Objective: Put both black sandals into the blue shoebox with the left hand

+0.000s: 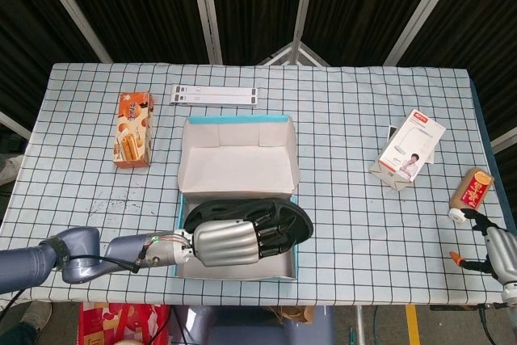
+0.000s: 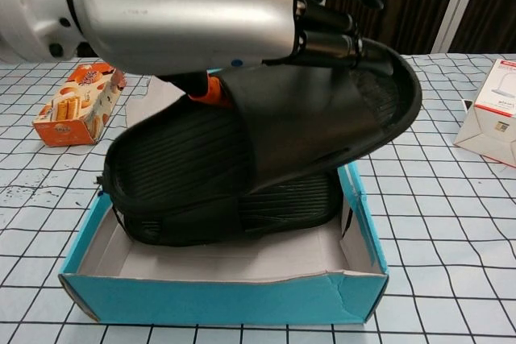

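My left hand (image 1: 230,241) (image 2: 185,14) grips a black sandal (image 2: 266,134) (image 1: 283,214) by its strap and holds it low over the front part of the blue shoebox (image 1: 294,232) (image 2: 218,300). The held sandal is tilted, its toe end out past the box's right wall. Under it a second black sandal (image 2: 298,203) lies flat on the box floor, mostly hidden in both views. My right hand (image 1: 499,254) rests near the table's front right corner with nothing in it, fingers spread.
An orange snack box (image 1: 133,128) (image 2: 79,104) lies left of the shoebox. A white strip (image 1: 215,95) lies behind the box. A white carton (image 1: 412,148) (image 2: 492,114) stands to the right, and an orange-labelled bottle (image 1: 471,191) lies by my right hand.
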`<state>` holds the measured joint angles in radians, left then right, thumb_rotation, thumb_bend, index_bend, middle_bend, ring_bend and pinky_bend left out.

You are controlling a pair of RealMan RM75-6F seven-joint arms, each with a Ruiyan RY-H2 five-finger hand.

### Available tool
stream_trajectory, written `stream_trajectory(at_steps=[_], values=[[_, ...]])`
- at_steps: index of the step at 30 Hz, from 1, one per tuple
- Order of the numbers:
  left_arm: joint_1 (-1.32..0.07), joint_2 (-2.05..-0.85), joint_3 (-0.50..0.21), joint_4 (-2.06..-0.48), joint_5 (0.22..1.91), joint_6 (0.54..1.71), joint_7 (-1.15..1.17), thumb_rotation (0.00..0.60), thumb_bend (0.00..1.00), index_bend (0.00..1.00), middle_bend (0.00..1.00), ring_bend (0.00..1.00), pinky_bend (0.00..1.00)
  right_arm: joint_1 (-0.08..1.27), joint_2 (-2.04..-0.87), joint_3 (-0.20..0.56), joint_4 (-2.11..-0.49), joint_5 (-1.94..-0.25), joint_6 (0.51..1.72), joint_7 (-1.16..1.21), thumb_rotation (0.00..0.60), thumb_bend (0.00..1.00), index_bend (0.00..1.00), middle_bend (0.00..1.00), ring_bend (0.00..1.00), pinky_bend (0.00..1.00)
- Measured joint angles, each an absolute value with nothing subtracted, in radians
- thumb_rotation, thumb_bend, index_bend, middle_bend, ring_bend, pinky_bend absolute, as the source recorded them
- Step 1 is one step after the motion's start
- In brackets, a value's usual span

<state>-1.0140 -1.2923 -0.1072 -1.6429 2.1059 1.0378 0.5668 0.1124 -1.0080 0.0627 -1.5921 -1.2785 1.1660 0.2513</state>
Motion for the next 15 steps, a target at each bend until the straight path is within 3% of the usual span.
stream_trajectory(at_steps=[6, 15], values=[[-1.033, -1.375, -0.083, -1.557, 2.121, 1.056, 0.523, 0.6, 0.41, 0.15, 0.42, 0.12, 0.29, 0.111, -1.006, 0.065, -1.587, -1.271, 1.164, 0.26, 0.6, 0.23, 0.21, 0.24, 0.31, 0.31], [-1.045, -1.4, -0.052, -1.517, 2.141, 1.067, 0.505, 0.6, 0.41, 0.14, 0.42, 0.12, 0.29, 0.107, -1.003, 0.064, -1.592, -1.283, 1.172, 0.266, 0.6, 0.23, 0.21, 0.24, 0.31, 0.31]])
